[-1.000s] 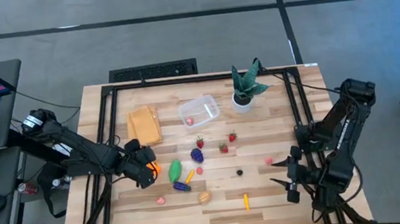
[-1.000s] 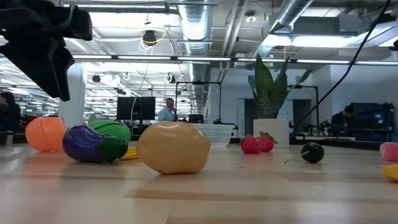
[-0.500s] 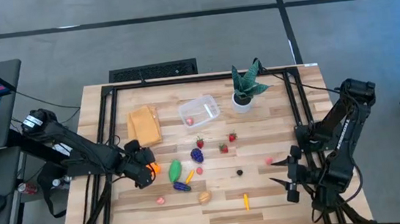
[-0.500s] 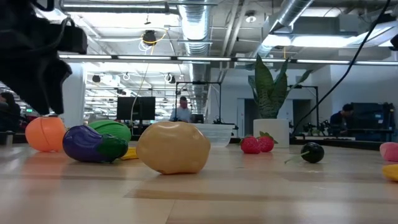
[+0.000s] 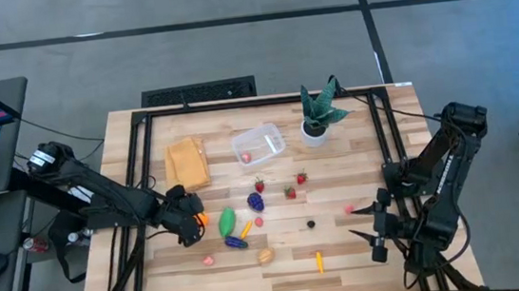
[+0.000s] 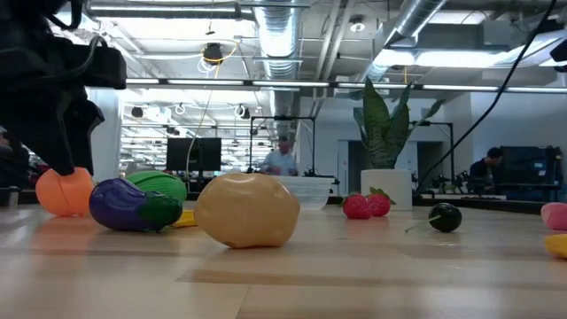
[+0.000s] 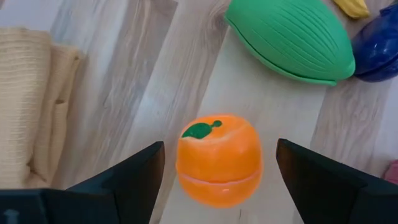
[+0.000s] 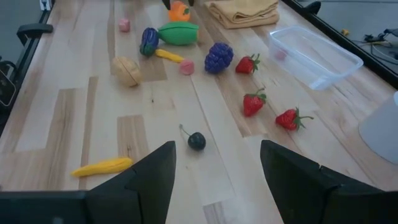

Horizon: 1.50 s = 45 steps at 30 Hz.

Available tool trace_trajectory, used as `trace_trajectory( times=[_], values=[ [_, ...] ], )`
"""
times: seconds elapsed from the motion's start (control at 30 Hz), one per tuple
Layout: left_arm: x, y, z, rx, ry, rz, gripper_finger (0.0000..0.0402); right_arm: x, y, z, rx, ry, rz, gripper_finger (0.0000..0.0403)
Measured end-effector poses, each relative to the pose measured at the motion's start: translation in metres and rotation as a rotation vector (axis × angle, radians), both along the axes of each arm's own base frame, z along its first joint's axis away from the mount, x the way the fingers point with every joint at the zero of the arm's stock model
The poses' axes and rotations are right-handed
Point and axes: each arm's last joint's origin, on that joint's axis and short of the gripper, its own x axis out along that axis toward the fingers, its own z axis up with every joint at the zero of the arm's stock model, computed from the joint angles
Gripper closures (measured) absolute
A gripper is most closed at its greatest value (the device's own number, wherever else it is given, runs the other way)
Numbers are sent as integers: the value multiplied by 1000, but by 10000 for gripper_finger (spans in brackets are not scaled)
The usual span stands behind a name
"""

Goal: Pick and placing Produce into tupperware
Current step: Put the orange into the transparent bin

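An orange with a green leaf mark rests on the table near its left edge. My left gripper hangs open just above it, pointing steeply down, one finger on either side and clear of it. Beside the orange lie a ribbed green vegetable and a dark eggplant. The clear tupperware stands at the far middle with a pink bit inside. My right gripper waits open over the table's right part, holding nothing.
A tan cloth lies far left and a potted plant far right of the tub. Strawberries, grapes, a cherry, a tan piece, a yellow piece and pink bits are scattered mid-table.
My left gripper has come down toward the orange, staying open, so that its fingers now flank the fruit. The produce has kept still.
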Motion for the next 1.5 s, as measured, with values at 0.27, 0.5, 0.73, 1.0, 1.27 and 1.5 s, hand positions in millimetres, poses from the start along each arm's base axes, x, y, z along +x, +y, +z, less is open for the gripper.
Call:
trace_trajectory(
  times=[0.27,0.5,0.73,1.0,1.27,1.5],
  values=[
    [-2,0,-10,-29,-21,-7,102,0,0,0,0,0,0,174],
    [-1,0,-10,-28,-26,-5,102,0,0,0,0,-1,0,175],
    [-1,0,-9,-28,-35,-7,102,0,0,0,4,-2,0,175],
    [0,0,-9,7,-43,-64,102,0,0,0,4,-2,0,175],
    [0,0,-10,29,-30,-83,102,0,0,0,-1,-15,-2,175],
    [7,-2,-30,42,64,-93,102,0,0,0,-2,-17,-2,175]
  ],
)
